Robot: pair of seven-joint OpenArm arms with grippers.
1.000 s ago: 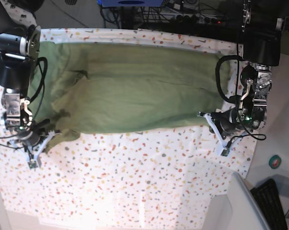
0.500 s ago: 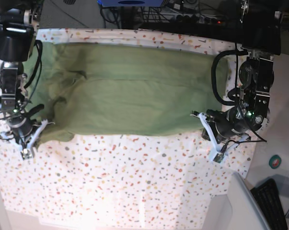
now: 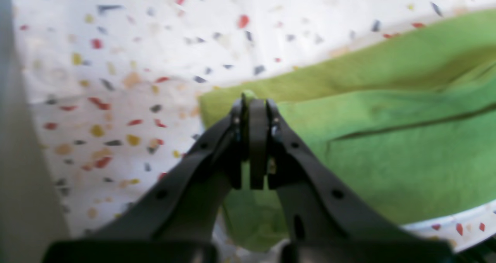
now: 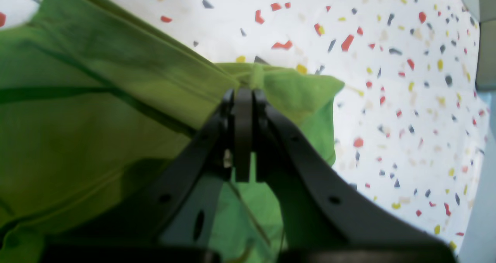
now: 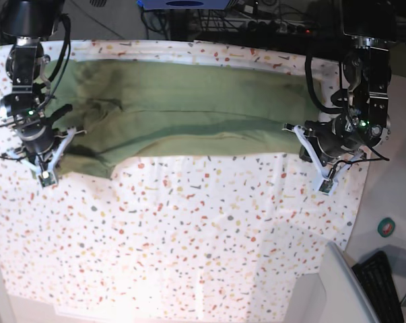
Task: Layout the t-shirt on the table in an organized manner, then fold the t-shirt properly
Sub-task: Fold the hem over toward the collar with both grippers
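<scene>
The olive-green t-shirt (image 5: 189, 111) lies as a long band across the far part of the speckled table (image 5: 189, 235), its near edge doubled over. In the base view my left gripper (image 5: 302, 140) is at the shirt's right end and my right gripper (image 5: 64, 151) is at its left end. Seen from the left wrist, the left gripper (image 3: 254, 100) is shut on a corner of the t-shirt (image 3: 387, 139), a nub of cloth poking past the tips. From the right wrist, the right gripper (image 4: 244, 90) is likewise shut on a bunched corner of the t-shirt (image 4: 77, 119).
Cables and dark equipment (image 5: 256, 23) run along the table's far edge. At the right, off the table, are a small teal roll (image 5: 388, 227), a black keyboard (image 5: 384, 282) and a grey panel (image 5: 341, 289). The near half of the table shows bare speckled cloth.
Both grippers have moved toward the far side of the table with the shirt's near edge in them. The green band is now narrower.
</scene>
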